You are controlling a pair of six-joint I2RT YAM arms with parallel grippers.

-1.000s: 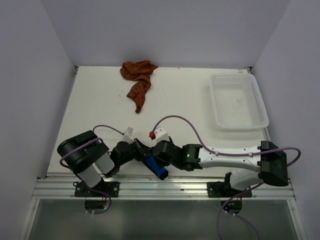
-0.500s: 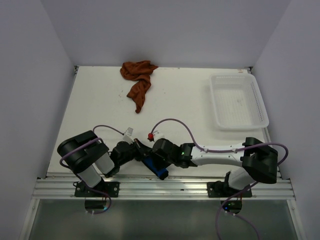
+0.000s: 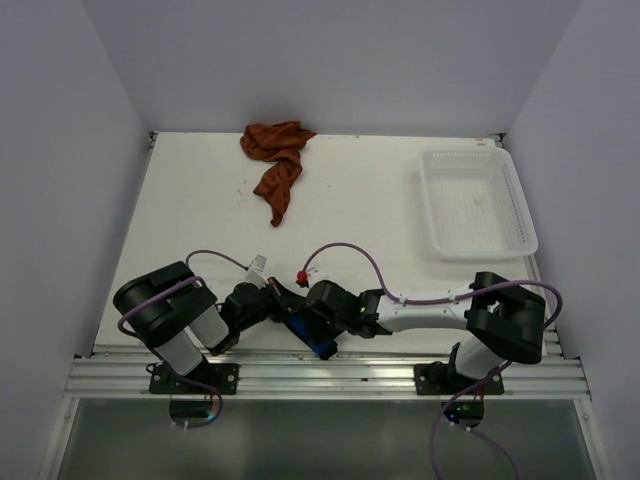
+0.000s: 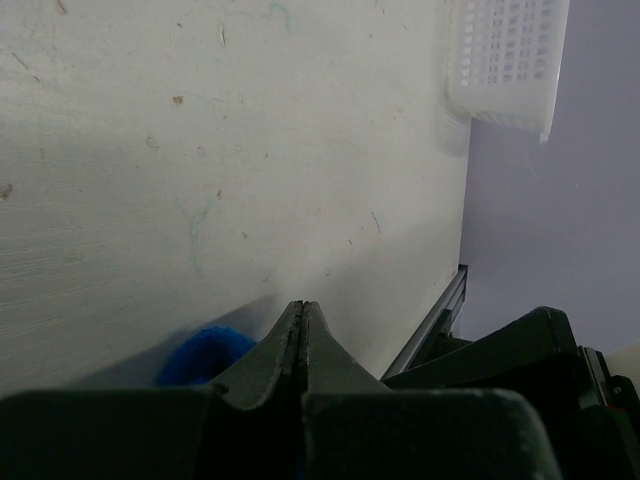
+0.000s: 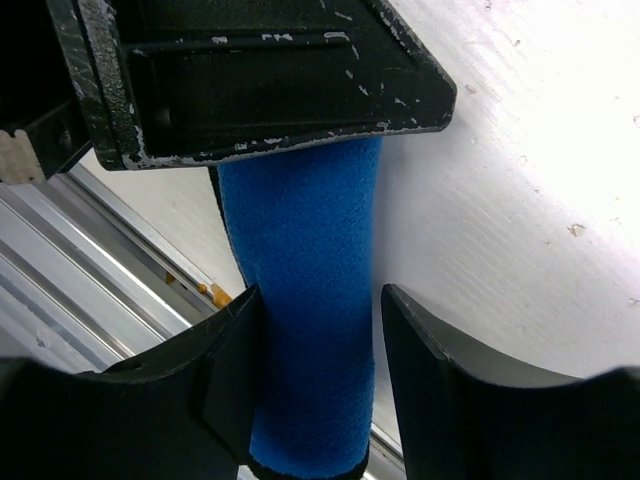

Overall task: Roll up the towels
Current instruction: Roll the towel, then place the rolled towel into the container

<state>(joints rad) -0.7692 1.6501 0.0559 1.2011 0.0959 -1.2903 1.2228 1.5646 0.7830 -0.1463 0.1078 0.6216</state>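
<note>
The bright blue towel (image 3: 314,337) lies as a tight roll near the table's front edge, between the two arms. In the right wrist view this roll (image 5: 305,230) runs lengthwise between the fingers of my right gripper (image 5: 320,295). The left finger touches it and a gap of table shows beside the right finger, so the gripper stands open round it. My left gripper (image 4: 301,306) is shut with nothing visible between its tips, and the blue roll (image 4: 205,352) peeks out just left of them. The rust-brown towel (image 3: 278,168) lies crumpled and unrolled at the table's far edge.
A white mesh basket (image 3: 520,215) sits at the back right, also seen as the basket (image 4: 505,60) in the left wrist view. The metal rail (image 3: 320,375) runs along the front edge just below the blue roll. The left gripper's black housing (image 5: 270,80) covers the roll's far end.
The right arm's elbow has swung left and its wrist has edged left along the roll. Its jaws have narrowed a little round the blue towel. The left arm has stayed still.
</note>
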